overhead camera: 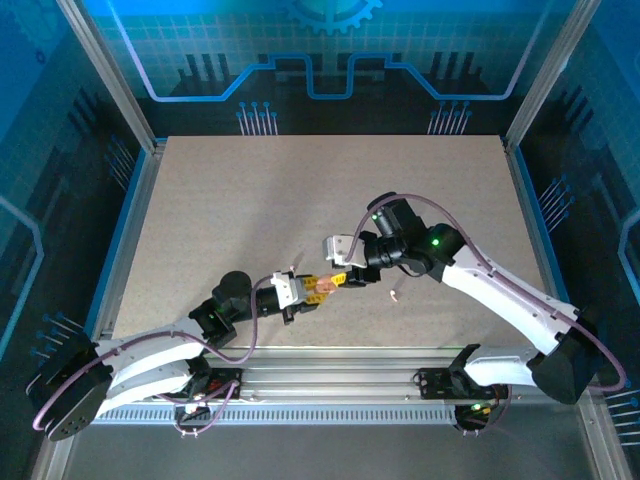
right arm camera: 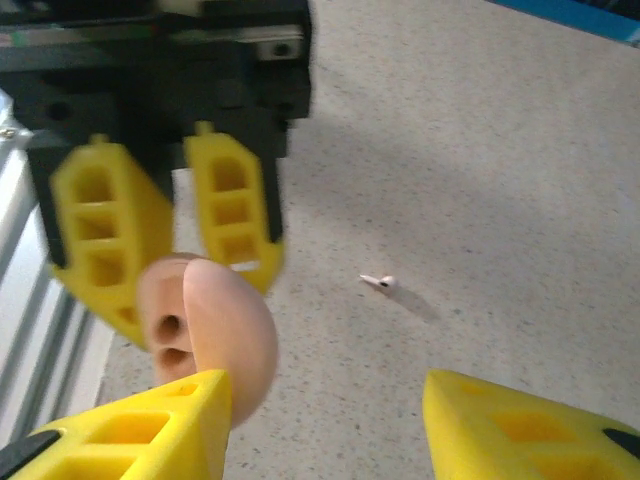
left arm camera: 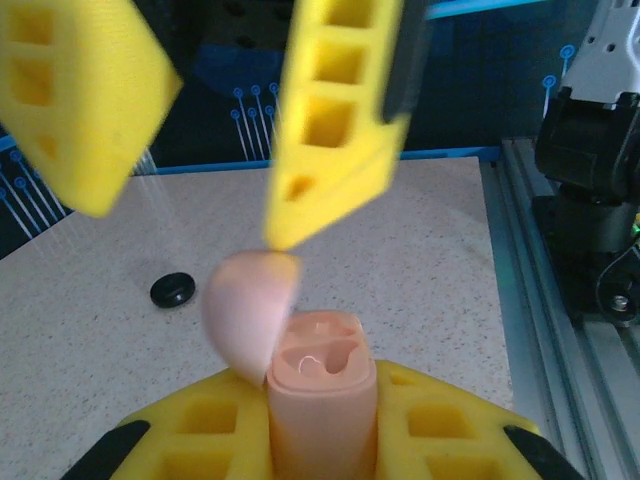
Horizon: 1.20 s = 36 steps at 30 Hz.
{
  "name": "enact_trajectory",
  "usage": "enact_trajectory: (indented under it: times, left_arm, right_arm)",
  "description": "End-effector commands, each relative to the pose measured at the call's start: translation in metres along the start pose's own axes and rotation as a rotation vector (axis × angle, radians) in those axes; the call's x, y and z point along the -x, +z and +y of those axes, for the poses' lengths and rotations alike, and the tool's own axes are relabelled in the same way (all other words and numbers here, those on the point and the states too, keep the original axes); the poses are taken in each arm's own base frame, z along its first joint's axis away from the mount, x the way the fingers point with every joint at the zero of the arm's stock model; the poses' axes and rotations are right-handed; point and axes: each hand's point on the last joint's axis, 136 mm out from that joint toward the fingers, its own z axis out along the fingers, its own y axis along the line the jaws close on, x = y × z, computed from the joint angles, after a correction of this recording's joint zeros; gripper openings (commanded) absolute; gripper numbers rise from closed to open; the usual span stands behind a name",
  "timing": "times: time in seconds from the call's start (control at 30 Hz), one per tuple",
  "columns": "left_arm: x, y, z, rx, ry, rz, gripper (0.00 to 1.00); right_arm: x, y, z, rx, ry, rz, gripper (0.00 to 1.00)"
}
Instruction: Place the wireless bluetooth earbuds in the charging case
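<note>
The charging case (left arm camera: 320,400), a pale-pink body with its domed lid (left arm camera: 248,312) flipped open to the left, lies nearly level between the yellow fingers of my left gripper (left arm camera: 320,445), which is shut on it. Its wells (right arm camera: 172,340) face my right gripper (right arm camera: 325,400), which is open, with one fingertip (left arm camera: 285,235) against the lid's top edge. In the top view the two grippers meet above the table's near middle, left gripper (overhead camera: 303,292) and right gripper (overhead camera: 345,275), with the case (overhead camera: 325,287) between them. One earbud (right arm camera: 380,282) lies on the table (overhead camera: 300,200), right of the grippers (overhead camera: 394,295).
A flat black round disc (left arm camera: 173,290) lies on the table behind and left of the case. The aluminium rail (overhead camera: 330,370) runs along the near edge. The cell's frame posts (overhead camera: 110,75) and blue walls bound the table.
</note>
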Motion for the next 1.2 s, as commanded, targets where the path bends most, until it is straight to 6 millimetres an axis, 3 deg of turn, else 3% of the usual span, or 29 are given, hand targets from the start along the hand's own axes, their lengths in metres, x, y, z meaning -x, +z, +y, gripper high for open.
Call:
enact_trajectory:
  times: [0.0, 0.4, 0.63, 0.77, 1.0, 1.17]
  left_arm:
    - [0.022, -0.001, -0.004, -0.026, 0.011, -0.073, 0.14]
    - [0.017, -0.004, 0.011, 0.069, -0.024, -0.067, 0.14]
    - [0.016, -0.006, 0.016, 0.101, -0.052, -0.071, 0.14]
    - [0.006, -0.018, 0.048, 0.229, -0.168, -0.055, 0.12]
    - [-0.021, -0.059, 0.098, 0.483, -0.325, -0.055, 0.13]
    - [-0.047, -0.094, 0.130, 0.699, -0.442, 0.004, 0.11]
  right_arm:
    - [0.000, -0.005, -0.012, -0.059, 0.026, -0.008, 0.53]
    - [0.009, -0.025, 0.001, -0.067, 0.022, -0.087, 0.55]
    - [0.009, -0.017, 0.003, -0.037, 0.077, -0.098, 0.56]
    - [0.002, -0.011, -0.021, -0.120, 0.234, -0.037, 0.56]
    - [0.000, 0.002, -0.043, -0.161, 0.507, -0.025, 0.54]
    - [-0.017, 0.026, -0.059, -0.174, 0.781, 0.097, 0.52]
